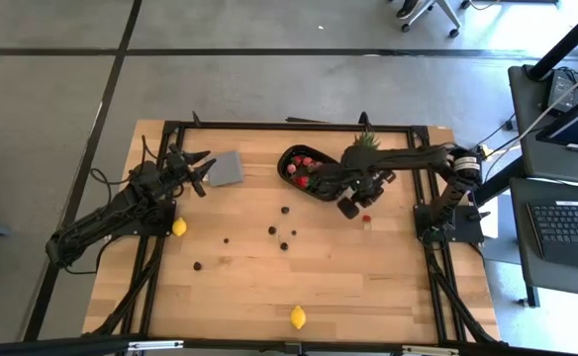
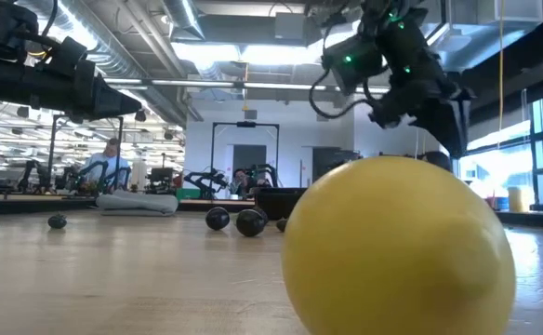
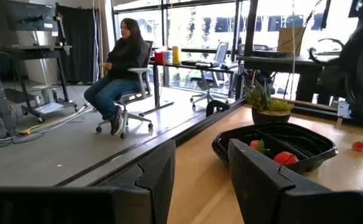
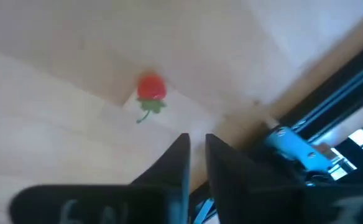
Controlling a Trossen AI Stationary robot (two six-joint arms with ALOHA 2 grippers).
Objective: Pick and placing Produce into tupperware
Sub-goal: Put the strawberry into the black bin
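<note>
The black oval tupperware [image 1: 291, 158] stands at the table's far middle with several red strawberries [image 1: 302, 170] in it; it also shows in the left wrist view [image 3: 306, 146]. One strawberry [image 1: 366, 219] lies on the table to its right, also in the right wrist view [image 4: 150, 89]. Dark berries [image 1: 272, 229] lie scattered mid-table. One lemon [image 1: 179, 226] lies at the left, another [image 1: 298, 316] near the front edge. My right gripper [image 1: 352, 205] hovers above the table between the tray and the loose strawberry, empty, with a narrow gap between its fingers [image 4: 197, 146]. My left gripper [image 1: 200, 170] is open and empty beside the grey square piece [image 1: 228, 168].
A spiky green potted plant [image 1: 366, 141] stands behind the tray's right end. A black frame [image 1: 269, 126] runs around the table top. The front lemon [image 2: 397, 247] fills the low view's foreground. A person sits on a chair [image 3: 120, 68] beyond the table.
</note>
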